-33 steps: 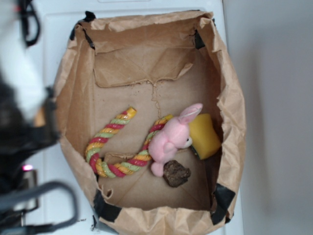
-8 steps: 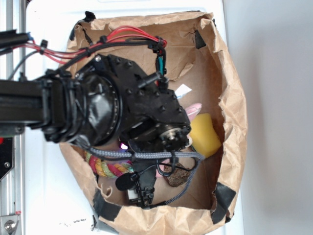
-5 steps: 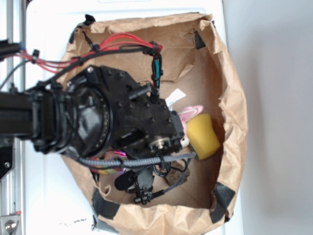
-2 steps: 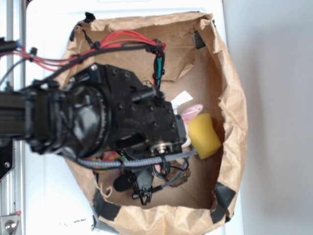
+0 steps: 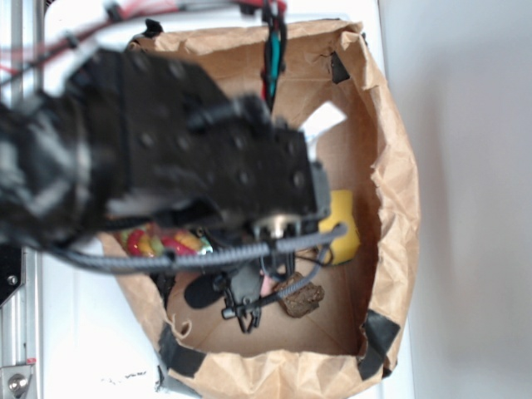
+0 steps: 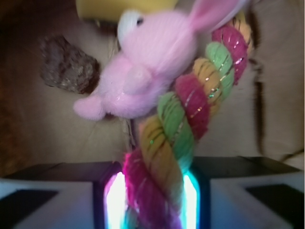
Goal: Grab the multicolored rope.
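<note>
Red, yellow and green rope (image 6: pixel 181 119) pinched at lower centre between gripper (image 6: pixel 152 200) pads, beside bunny (image 6: pixel 143 71); judged soft, light, best held mid-length.

A white tabletop (image 5: pixel 66 332) carries an open brown paper bag (image 5: pixel 391 191), which stands directly on it.

The black arm (image 5: pixel 158 166) reaches in from the left, blurred in the overhead view, its bulky wrist housing pointing downward. A grey braided cable (image 5: pixel 208 258) loops beneath it and red wires (image 5: pixel 125 12) trail off along the top. At the wrist camera, the gripper (image 6: pixel 152 200) has its two fingers (image 6: pixel 47 205) pressed in against the multicolored rope (image 6: pixel 181 119), clamped on either side.
</note>
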### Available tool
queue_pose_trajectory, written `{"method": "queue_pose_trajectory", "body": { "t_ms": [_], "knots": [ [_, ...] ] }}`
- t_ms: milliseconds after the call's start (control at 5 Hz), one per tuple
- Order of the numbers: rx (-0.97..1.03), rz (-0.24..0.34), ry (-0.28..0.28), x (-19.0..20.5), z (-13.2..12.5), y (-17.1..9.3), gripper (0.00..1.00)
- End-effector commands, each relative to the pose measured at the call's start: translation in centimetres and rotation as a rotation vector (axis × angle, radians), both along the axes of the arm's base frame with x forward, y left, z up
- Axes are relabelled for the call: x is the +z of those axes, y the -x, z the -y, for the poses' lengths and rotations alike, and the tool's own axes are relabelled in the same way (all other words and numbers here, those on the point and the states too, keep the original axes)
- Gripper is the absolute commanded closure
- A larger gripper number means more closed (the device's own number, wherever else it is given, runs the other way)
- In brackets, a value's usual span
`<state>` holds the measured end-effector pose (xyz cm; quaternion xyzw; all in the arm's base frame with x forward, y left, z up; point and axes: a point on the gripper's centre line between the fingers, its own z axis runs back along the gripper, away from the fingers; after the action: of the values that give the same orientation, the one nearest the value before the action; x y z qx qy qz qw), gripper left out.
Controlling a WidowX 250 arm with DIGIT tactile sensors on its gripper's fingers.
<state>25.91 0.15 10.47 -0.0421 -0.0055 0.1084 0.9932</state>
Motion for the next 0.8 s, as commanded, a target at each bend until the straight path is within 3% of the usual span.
{"method": "queue_pose_trajectory", "body": {
  "t_ms": [0, 200, 600],
  "knots": [
    [0.033, 0.170, -0.051, 6.9, -0.2, -1.0, 1.00],
    [-0.040, 0.287, -0.098, 8.0, 0.0, -1.2, 1.00],
    [-0.057, 0.322, -0.139, 8.2, 0.0, -1.8, 1.00]
  ]
}}
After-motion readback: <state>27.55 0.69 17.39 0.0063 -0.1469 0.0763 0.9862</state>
